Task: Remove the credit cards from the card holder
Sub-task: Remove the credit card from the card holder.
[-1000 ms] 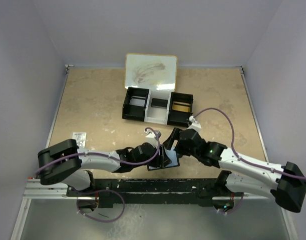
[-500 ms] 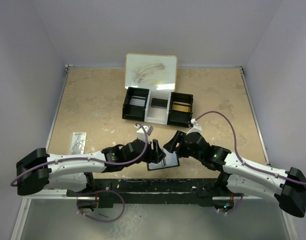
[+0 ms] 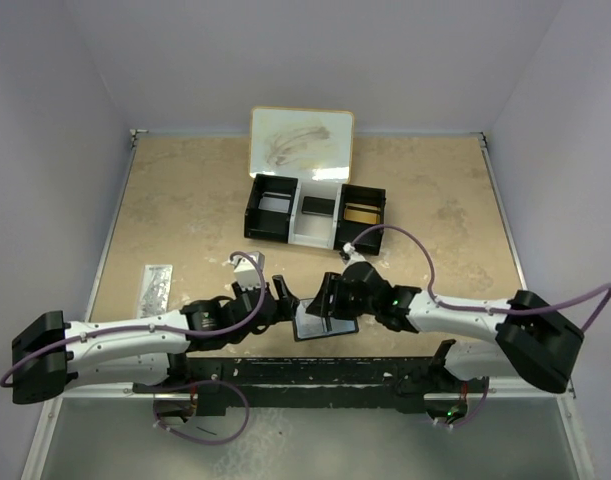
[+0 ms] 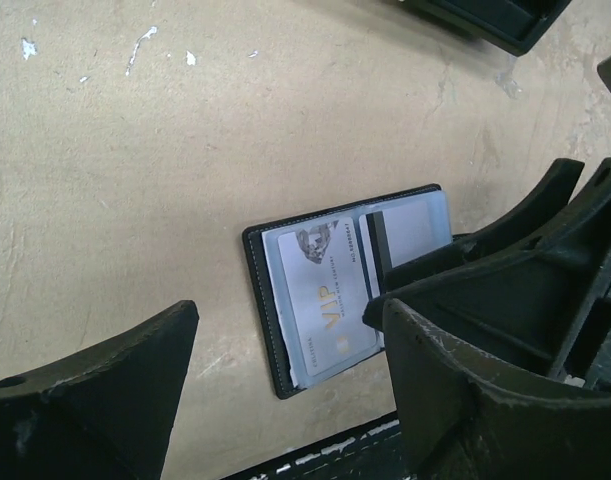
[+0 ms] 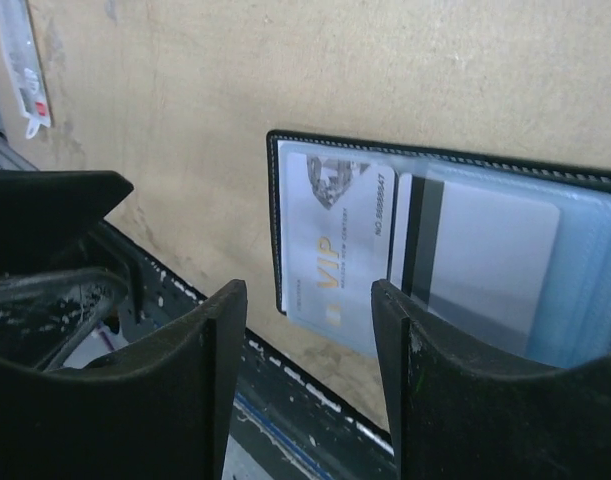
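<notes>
Two-armed hovering over the card holder (image 3: 323, 325), lying open and flat at 6 o'clock on the table (image 3: 185, 200), near the front edge. Hanging the left gripper (image 4: 285, 320) at its 9 o'clock side, fingers wide apart, gripping nothing. Holding the right gripper (image 5: 307, 295) just above the VIP card (image 5: 335, 235), fingers apart, not pinching. Seeing that card and the striped card (image 5: 485, 260) tucked in pockets. Likely lining up for the first pull. Next: pinching one card's edge and sliding it out, maybe pinning the holder down.
</notes>
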`<state>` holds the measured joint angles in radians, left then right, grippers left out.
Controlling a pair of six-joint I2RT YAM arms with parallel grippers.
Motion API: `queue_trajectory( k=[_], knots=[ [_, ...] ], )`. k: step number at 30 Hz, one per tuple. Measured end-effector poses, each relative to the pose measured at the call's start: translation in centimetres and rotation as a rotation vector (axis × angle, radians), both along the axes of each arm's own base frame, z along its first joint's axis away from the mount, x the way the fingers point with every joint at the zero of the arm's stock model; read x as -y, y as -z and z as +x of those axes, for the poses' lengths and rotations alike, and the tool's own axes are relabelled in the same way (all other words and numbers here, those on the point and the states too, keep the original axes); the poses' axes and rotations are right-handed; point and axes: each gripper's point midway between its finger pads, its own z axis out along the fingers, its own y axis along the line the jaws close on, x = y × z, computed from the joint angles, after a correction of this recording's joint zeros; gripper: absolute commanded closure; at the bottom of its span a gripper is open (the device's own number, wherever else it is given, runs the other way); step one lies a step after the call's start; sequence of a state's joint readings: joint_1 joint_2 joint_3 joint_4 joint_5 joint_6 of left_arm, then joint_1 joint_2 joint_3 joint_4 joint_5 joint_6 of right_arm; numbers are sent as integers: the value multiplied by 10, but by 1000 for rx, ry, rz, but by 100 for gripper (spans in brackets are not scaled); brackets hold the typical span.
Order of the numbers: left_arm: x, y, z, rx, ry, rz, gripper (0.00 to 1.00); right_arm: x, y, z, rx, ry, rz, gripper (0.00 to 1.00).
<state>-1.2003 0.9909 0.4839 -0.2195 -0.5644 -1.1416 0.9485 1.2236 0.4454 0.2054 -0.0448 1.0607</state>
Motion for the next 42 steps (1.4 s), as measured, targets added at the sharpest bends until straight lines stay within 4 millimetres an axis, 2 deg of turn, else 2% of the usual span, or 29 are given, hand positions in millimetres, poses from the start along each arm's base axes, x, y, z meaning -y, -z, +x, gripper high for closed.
queue_trajectory(
  k=[4, 9, 14, 18, 21, 25, 28, 31, 36, 39, 42],
  knots=[
    [-1, 5, 1, -9, -15, 15, 27, -7, 5, 7, -2, -17, -45, 43],
    [8, 15, 0, -37, 3, 42, 35, 3, 13, 5, -3, 5, -75, 45],
    [23, 10, 2, -43, 22, 32, 38, 7, 21, 2, -16, 11, -76, 48],
    [24, 7, 3, -42, 11, 13, 40, 10, 21, 3, -21, 34, -88, 46],
    [24, 3, 4, -40, -2, -4, 45, 14, 12, 4, 7, 35, -85, 46],
    [23, 2, 5, -44, -20, -6, 49, 9, -12, 6, 73, 6, -23, 49],
    [24, 3, 6, -51, -34, -7, 50, 4, -18, 5, 83, -15, 9, 51],
    [25, 3, 8, -57, -57, -20, 50, 2, -12, 0, 74, -38, 29, 54],
    [32, -1, 11, -56, -79, -69, 50, 5, 10, -7, 38, -51, 11, 56],
    [37, 7, 11, -72, -77, -66, 50, 12, 24, -10, 12, -40, 0, 59],
    [41, 20, 7, -103, -55, -40, 51, 13, 26, -10, 2, -29, 13, 61]
  ],
)
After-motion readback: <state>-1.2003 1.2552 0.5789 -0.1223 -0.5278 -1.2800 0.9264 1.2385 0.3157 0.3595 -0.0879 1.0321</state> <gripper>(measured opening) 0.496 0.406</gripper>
